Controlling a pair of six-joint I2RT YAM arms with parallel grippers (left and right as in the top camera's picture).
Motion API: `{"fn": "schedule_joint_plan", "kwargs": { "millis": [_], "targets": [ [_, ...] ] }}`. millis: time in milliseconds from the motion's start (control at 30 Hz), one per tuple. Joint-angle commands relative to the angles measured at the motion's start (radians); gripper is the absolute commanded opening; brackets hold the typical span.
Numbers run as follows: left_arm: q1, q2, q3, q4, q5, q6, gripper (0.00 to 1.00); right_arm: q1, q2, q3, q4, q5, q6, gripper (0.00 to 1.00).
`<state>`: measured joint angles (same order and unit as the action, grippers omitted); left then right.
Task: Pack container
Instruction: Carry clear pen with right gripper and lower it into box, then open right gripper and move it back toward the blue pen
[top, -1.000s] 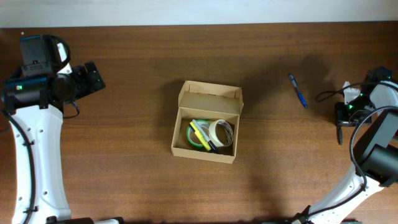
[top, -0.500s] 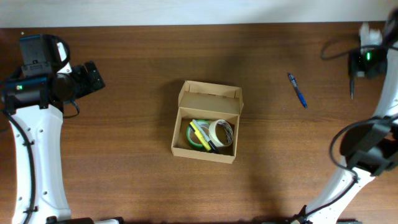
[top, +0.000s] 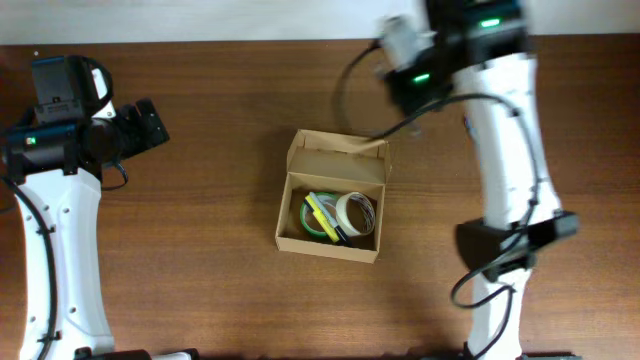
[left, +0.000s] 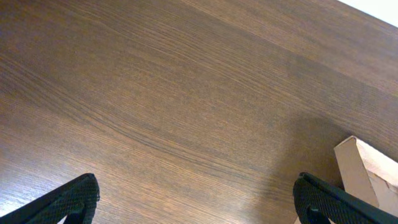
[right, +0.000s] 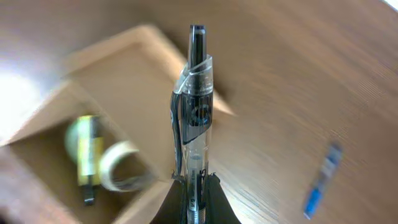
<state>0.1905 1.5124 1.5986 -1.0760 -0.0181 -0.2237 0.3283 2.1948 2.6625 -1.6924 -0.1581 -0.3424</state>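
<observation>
Step in hand: transfer of a pen into the container. The right claw (right: 194, 186) is clamped on a clear-and-black pen (right: 194, 106) above the open container (top: 326, 250), which sits mid-desk (top: 200, 250) with tape rolls (top: 340, 210) and a yellow marker (top: 320, 215) inside. The left claw (left: 198, 200) is spread wide, holding nothing, well apart from the box. The next move probably calls for lowering the pen over free interior space, then releasing.

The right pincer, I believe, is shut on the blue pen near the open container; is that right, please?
Not quite: the right pincer is shut on a clear-and-black pen, near the open container. The right wrist view shows it; the blue pen lies on the table.
</observation>
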Motion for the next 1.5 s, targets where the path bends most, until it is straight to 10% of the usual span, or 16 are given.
{"fn": "schedule_joint_plan", "kwargs": {
  "millis": [0, 900, 1067, 1467],
  "targets": [
    [0.004, 0.003, 0.0, -0.009, -0.003, 0.016, 0.99, 0.126, 0.012, -0.023, -0.006, -0.024, -0.02, 0.04],
    [0.004, 0.003, 0.0, -0.016, -0.003, 0.016, 0.99, 0.326, 0.013, -0.795, 0.156, -0.097, -0.122, 0.04],
    [0.004, 0.003, 0.0, -0.015, -0.003, 0.016, 0.99, 0.327, 0.013, -0.794, 0.156, -0.097, -0.12, 0.53],
    [0.004, 0.003, 0.0, -0.013, -0.003, 0.016, 0.99, 0.327, -0.06, -0.52, 0.05, -0.038, -0.065, 0.56]
  ]
}}
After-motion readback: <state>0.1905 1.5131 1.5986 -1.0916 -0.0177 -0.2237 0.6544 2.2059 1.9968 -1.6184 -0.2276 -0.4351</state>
